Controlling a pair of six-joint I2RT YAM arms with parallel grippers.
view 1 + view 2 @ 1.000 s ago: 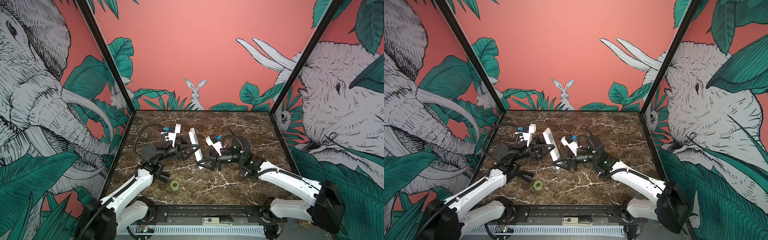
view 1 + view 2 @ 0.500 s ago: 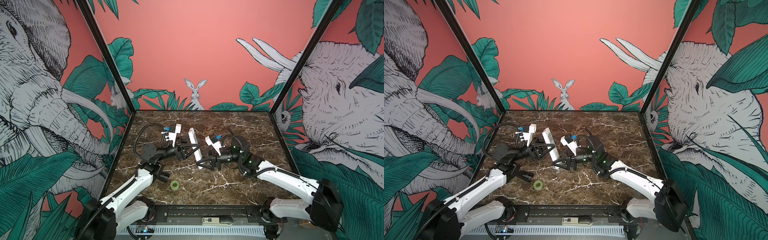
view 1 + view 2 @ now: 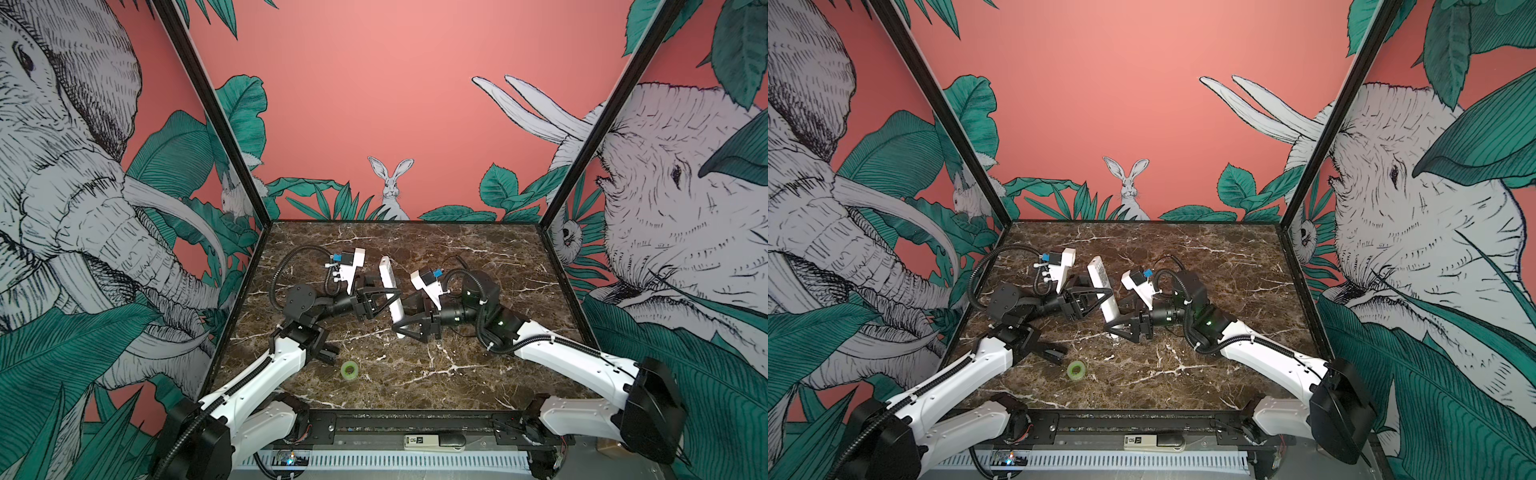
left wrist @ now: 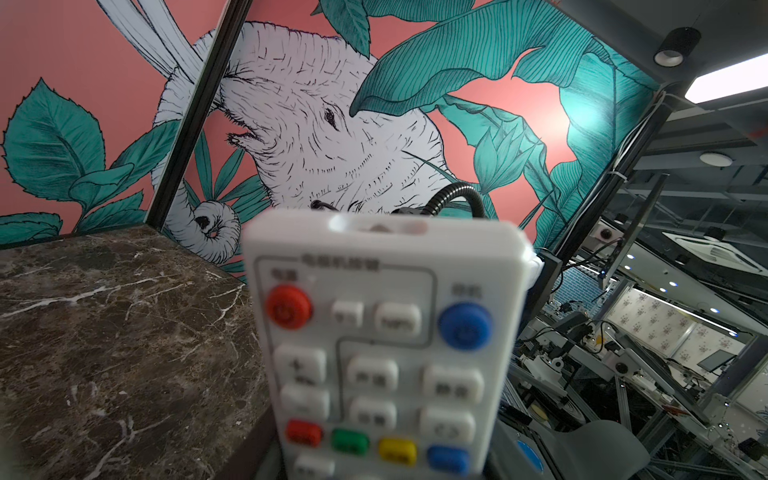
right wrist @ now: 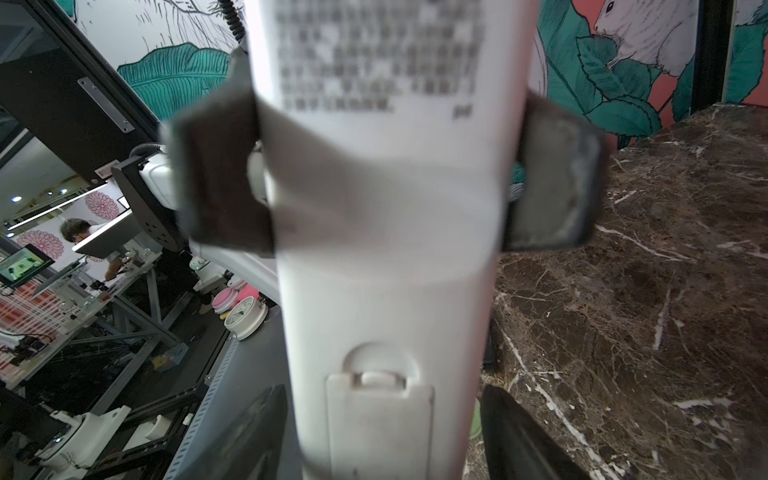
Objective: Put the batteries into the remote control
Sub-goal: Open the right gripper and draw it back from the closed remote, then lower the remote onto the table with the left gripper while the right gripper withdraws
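Above table (image 3: 457,374), left hand (image 3: 388,301) pinches remote control (image 3: 385,274) edges; right hand (image 3: 402,320) gapes.

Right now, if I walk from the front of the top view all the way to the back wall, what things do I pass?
white device on the front rail → green tape roll → remote control → painted rabbit on the back wall.

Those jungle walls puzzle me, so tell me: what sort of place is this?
Most likely a robotics lab, with this as a test booth. Two white robot arms reach over a marble-patterned table between printed jungle walls, and a wrist view shows workbenches with more equipment beyond.
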